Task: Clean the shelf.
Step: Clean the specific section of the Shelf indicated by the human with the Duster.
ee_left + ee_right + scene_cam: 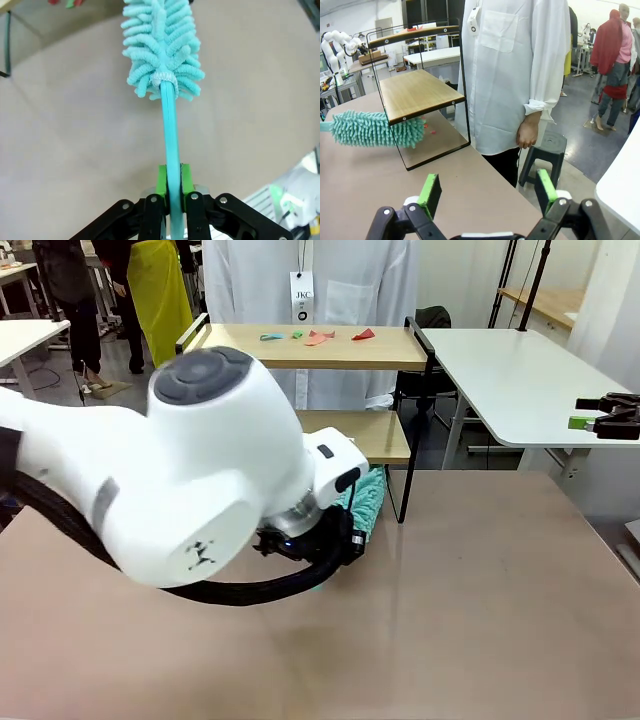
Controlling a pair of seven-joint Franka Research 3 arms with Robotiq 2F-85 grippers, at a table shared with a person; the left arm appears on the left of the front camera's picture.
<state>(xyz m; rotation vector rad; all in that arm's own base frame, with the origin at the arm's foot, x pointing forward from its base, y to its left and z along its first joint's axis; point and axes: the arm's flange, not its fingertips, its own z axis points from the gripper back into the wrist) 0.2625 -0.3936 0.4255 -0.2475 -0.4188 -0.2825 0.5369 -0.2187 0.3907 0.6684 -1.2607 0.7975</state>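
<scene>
Items as I see them from my station:

1. The shelf (318, 347). It stands at the far middle of the brown table (470, 610), right in front of a person in a white shirt (345, 290). I see two light wooden boards in a thin black frame, and the lower board (417, 92) is raised clear of the tabletop.
2. Coloured scraps (320, 338). There are teal, green, pink and red bits in a loose row on the top board. In the right wrist view I also make out a few small red bits (427, 124) on the tabletop beneath the lower board.
3. Duster (162, 45). It has a teal chenille head on a slim teal handle. The head sits low, close to the tabletop, and its tip reaches under the lower board at the near side of the frame.
4. Left gripper (171, 181). Its green pads are pressed tight on the duster handle, which runs straight out between them. In the front view the bulk of my left arm (200, 470) covers the claw.
5. Right gripper (487, 192). The fingers are spread wide with nothing between them. It hangs well off to the right, beside the white side table (510, 370), and faces the shelf end and the person's hand (526, 136).
6. Black stool (545, 150). It is on the floor by the person.
</scene>
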